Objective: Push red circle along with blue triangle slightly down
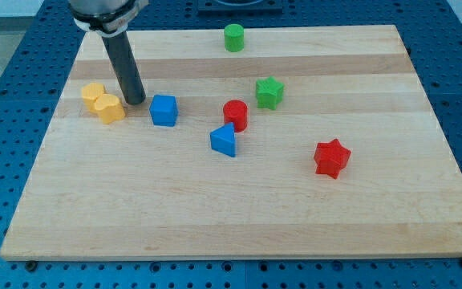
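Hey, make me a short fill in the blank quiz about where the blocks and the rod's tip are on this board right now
My tip sits between the yellow block and the blue ____.
The red circle is just above the blue ____.
The block nearest the view's top is the ____ cylinder.

Missing words: cube; triangle; green

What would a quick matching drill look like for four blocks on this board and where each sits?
Column one:
1. green cylinder
2. red star
3. yellow block
4. blue triangle

Column two:
A. just below the red circle, touching it
B. near the view's top edge
C. left of my tip
D. farthest to the view's right

Pairs: 1-B, 2-D, 3-C, 4-A
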